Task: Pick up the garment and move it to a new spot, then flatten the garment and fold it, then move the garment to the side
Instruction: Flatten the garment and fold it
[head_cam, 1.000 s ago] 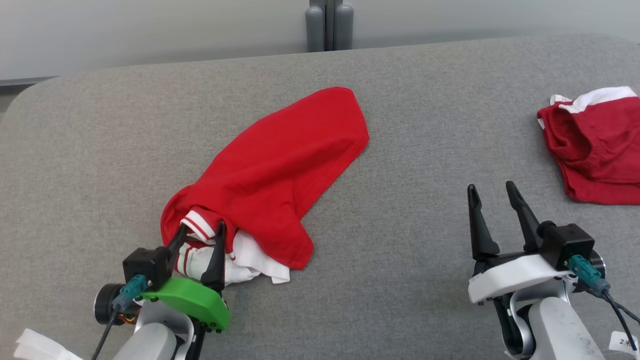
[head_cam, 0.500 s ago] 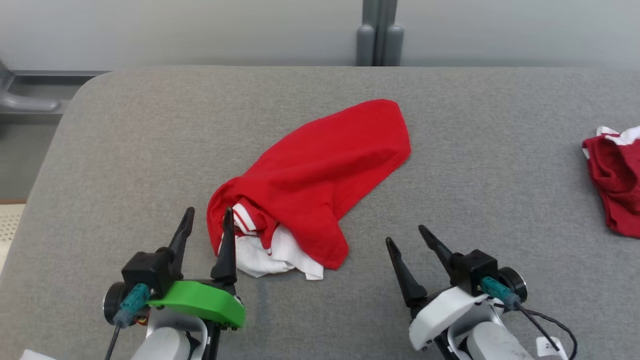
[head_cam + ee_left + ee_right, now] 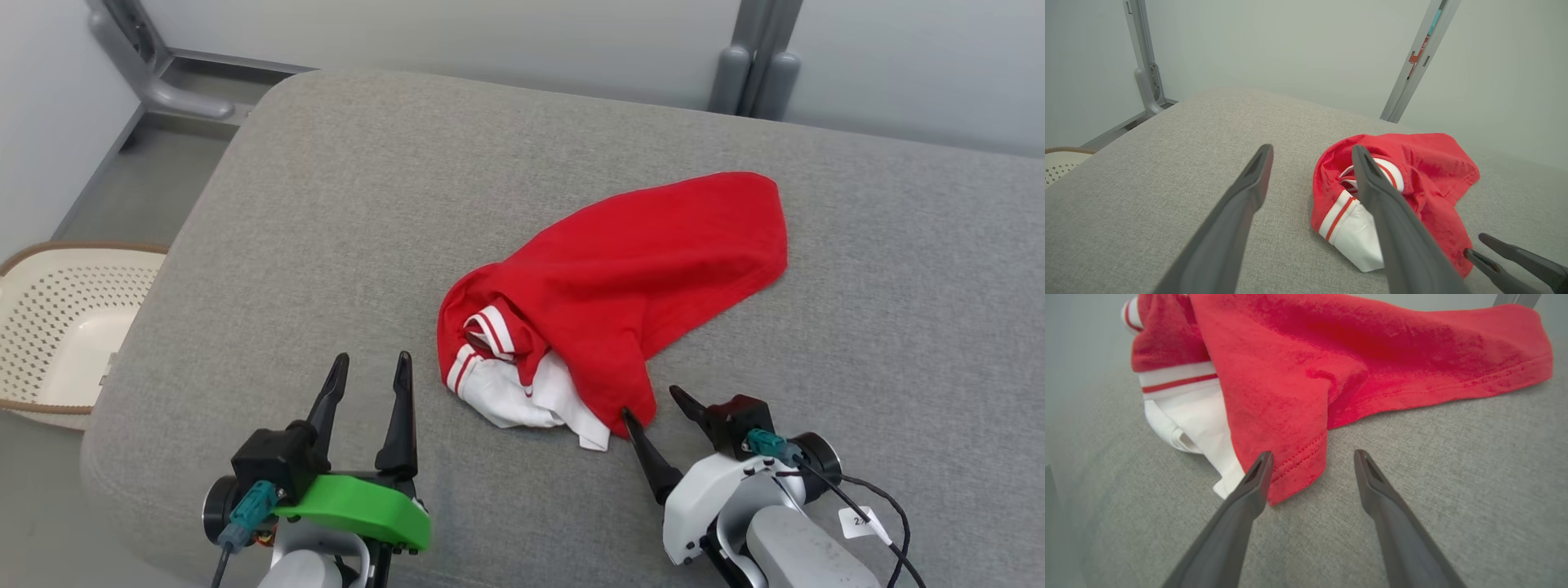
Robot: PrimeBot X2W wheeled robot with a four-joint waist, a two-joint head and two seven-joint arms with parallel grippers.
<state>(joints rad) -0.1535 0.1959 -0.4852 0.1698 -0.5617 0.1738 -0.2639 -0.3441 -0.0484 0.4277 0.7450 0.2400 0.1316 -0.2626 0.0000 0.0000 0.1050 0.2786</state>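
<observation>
A grey, cloth-covered tabletop (image 3: 326,204) seen from above, with a crumpled red garment (image 3: 653,261) lying slightly right of its middle. The garment stretches from a flat red hem at the far right down to a bunched end nearer the robot, where white fabric and white cuffs with red stripes spill out from under the red cloth.

The left gripper (image 3: 371,359), mounted on a green bracket, hovers near the front edge of the tabletop, just left of the garment's bunched end. Its two dark fingers are spread apart with nothing between them, and they do not touch the cloth.

The right gripper (image 3: 651,403), on a white bracket, sits at the garment's nearest red corner. Its fingers are also spread wide and hold nothing. In the right wrist view, one fingertip lies against the stitched edge of that corner and the other is over bare tabletop.

A cream perforated basket (image 3: 49,327) with a brown rim stands on the floor off the left end of the tabletop. Grey metal posts (image 3: 755,77) rise behind the far edge against a pale wall.
</observation>
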